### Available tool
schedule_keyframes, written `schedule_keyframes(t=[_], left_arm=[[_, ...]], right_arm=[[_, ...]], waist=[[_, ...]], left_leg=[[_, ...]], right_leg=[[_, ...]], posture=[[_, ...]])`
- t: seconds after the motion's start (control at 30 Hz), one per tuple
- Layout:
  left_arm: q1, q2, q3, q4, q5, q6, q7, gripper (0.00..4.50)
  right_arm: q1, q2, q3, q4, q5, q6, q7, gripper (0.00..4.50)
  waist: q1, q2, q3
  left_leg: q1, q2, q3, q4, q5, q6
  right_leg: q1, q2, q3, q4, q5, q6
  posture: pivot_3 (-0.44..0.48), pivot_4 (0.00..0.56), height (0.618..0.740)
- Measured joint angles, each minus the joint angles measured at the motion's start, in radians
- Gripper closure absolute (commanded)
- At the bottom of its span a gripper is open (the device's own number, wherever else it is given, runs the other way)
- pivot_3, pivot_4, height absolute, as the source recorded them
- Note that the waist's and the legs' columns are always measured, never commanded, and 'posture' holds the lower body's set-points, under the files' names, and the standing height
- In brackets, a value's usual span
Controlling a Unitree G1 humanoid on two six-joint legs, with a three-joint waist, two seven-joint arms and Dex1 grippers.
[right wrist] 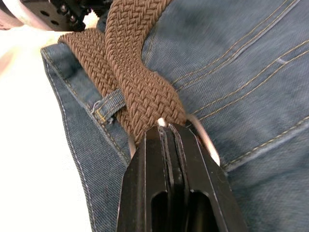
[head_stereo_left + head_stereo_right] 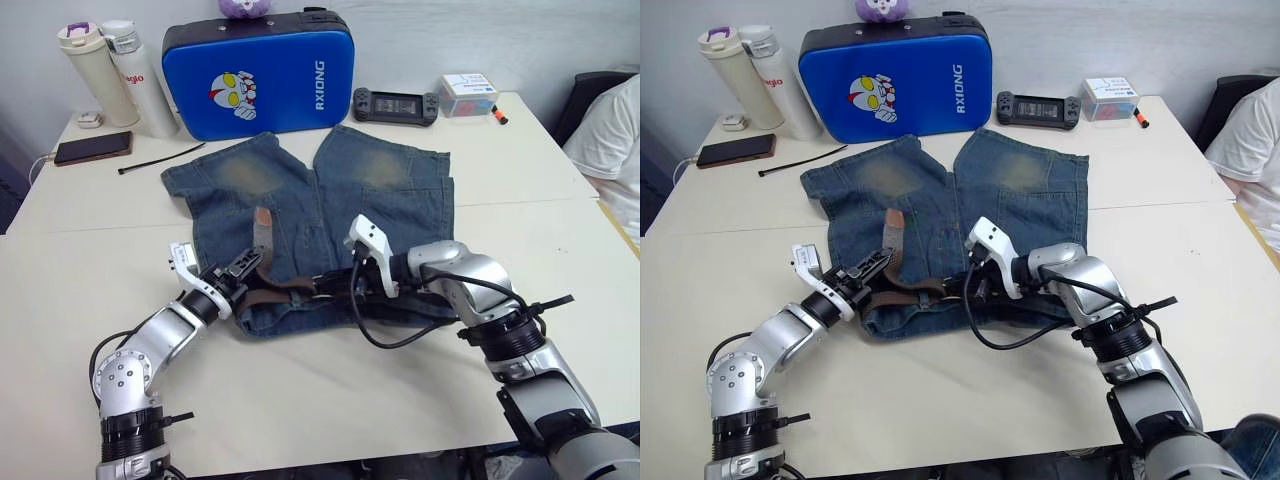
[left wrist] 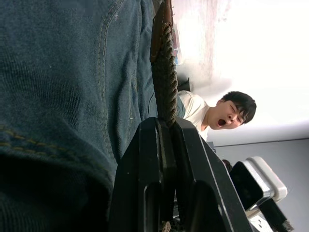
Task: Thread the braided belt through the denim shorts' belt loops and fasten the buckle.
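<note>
Denim shorts [image 2: 310,215] lie flat on the table [image 2: 330,390], waistband toward the robot, with the braided belt [image 2: 915,293] running along that waistband between the two arms. The left gripper [image 2: 862,270] is clenched on the belt's free end, whose tan tip stands up over the denim. The right gripper [image 1: 170,133] is clamped at the buckle [image 1: 205,140], where the strap doubles back beside a belt loop [image 1: 110,105]. The belt's long axis runs left to right, so the tip must travel toward the right gripper's buckle; the prong, I think, is hidden.
</note>
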Motion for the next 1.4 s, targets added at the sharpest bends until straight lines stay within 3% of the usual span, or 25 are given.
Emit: schedule_keyframes(t=[0.4,0.77,0.9,1.13,1.4], left_arm=[[0.038,-0.05,-0.022,-0.036,0.043,-0.087,-0.037,4.5],[0.054,-0.096,-0.054,-0.147,0.034,-0.153,-0.029,4.5],[-0.029,-0.062,-0.076,-0.129,0.023,-0.141,-0.022,4.5],[-0.219,0.058,-0.131,0.092,0.024,-0.012,-0.095,4.5],[-0.545,0.059,-0.226,0.474,0.217,0.133,-0.306,4.5]], right_arm=[[-0.214,0.018,0.187,0.199,-0.124,-0.012,0.135,4.46],[-0.276,0.026,0.27,0.249,-0.228,-0.027,0.222,4.46],[-0.262,0.062,0.271,0.274,-0.275,-0.085,0.209,4.46],[-0.218,0.073,0.271,0.238,-0.329,-0.15,0.183,4.46],[-0.145,0.052,0.274,0.11,-0.423,-0.216,0.129,4.46]], waist=[[-0.021,0.0,-0.008],[-0.014,0.0,-0.022],[-0.018,0.001,-0.028],[-0.02,0.002,-0.035],[-0.019,0.002,-0.038]], left_leg=[[0.002,0.001,0.0,-0.001,0.0,0.0],[0.006,0.0,-0.001,-0.002,-0.002,0.001],[0.02,0.001,-0.001,-0.005,-0.006,0.0],[0.036,0.0,-0.002,-0.014,-0.008,0.0],[0.039,0.0,-0.004,-0.015,-0.009,0.0]], right_leg=[[0.002,0.0,0.0,0.0,0.0,0.0],[0.005,0.0,0.0,-0.001,0.0,0.0],[0.018,0.002,0.0,-0.006,-0.001,-0.002],[0.027,0.004,0.002,-0.008,-0.002,-0.003],[0.031,0.004,0.001,-0.012,-0.002,-0.003]], posture=[[0.0,0.15,0.664],[0.0,0.15,0.664],[0.0,0.15,0.664],[0.0,0.15,0.664],[0.0,0.15,0.664]])
